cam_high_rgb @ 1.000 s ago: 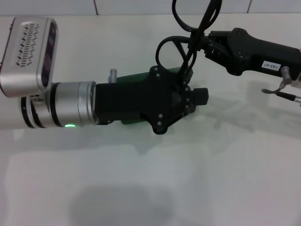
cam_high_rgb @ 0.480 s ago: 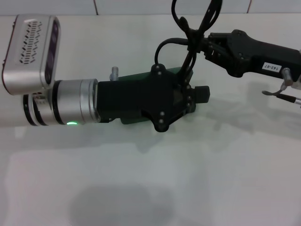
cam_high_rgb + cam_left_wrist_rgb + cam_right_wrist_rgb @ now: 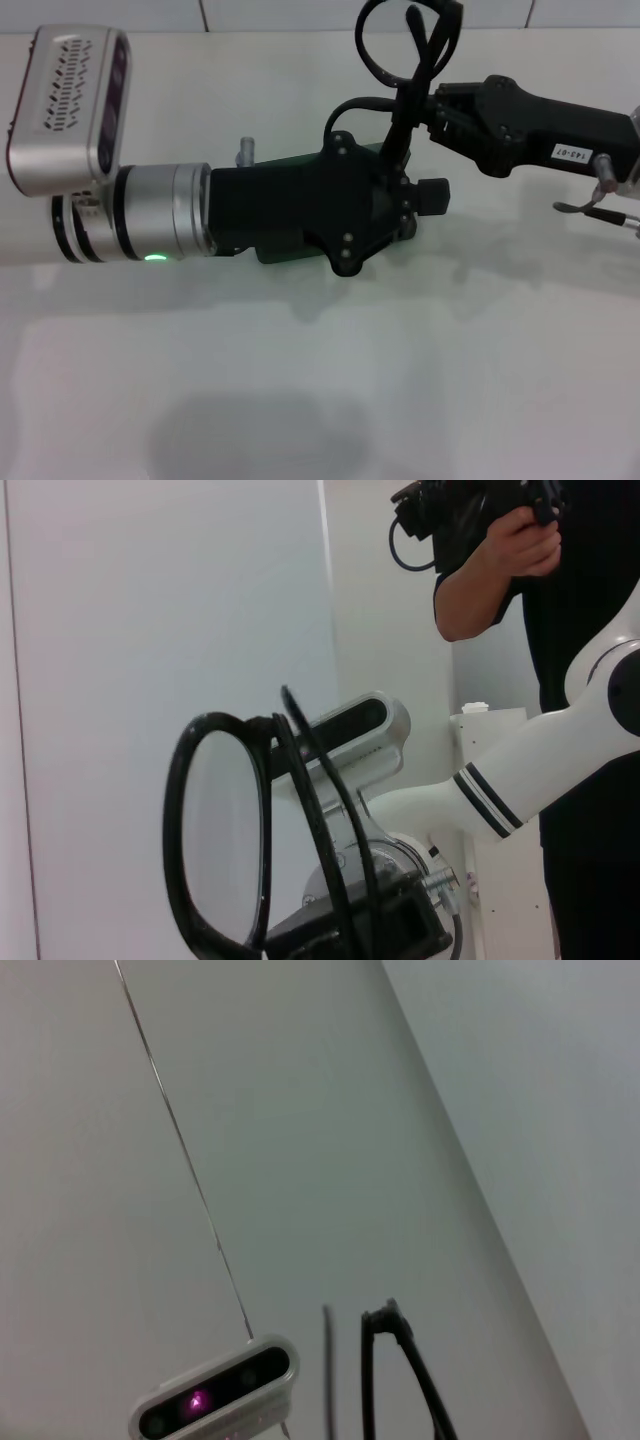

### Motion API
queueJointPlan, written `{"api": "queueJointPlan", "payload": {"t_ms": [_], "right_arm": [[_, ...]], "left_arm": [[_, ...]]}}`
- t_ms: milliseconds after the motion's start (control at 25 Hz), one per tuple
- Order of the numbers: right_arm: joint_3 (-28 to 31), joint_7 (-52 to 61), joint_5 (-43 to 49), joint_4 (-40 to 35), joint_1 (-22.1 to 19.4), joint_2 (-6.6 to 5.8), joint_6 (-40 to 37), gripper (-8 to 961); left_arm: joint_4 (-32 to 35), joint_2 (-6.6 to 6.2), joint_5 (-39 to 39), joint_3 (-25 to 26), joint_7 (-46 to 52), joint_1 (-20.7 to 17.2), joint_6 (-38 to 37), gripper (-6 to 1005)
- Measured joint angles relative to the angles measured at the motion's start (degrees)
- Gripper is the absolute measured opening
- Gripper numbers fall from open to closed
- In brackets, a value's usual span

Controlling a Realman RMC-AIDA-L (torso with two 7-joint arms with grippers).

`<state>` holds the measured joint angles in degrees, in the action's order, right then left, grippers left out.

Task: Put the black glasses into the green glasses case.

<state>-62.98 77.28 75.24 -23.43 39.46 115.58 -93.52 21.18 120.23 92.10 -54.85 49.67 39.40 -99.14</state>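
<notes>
Overhead, one black glasses — one green glasses case — two grippers.

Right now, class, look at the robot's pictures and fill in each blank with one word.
1. The right tool holds the black glasses ___ the table.
2. The glasses case lying under the left tool is ___ in colour.
3. The glasses are not yet ___ the case.

Missing words: above; green; inside

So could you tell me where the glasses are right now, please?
In the head view the glasses are upright between the left gripper and right gripper, above the case.
</notes>
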Motion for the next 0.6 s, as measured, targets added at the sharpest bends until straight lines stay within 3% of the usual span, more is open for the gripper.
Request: {"api": "queueJointPlan", "payload": {"t_ms": [600], "right_arm": [[-0.7,-0.3,0.1,-0.1,0.0,-0.09,0.0,47]], "left_arm": [[0.0,0.0,0.0,0.0,0.3,0.1,0.0,23]]}}
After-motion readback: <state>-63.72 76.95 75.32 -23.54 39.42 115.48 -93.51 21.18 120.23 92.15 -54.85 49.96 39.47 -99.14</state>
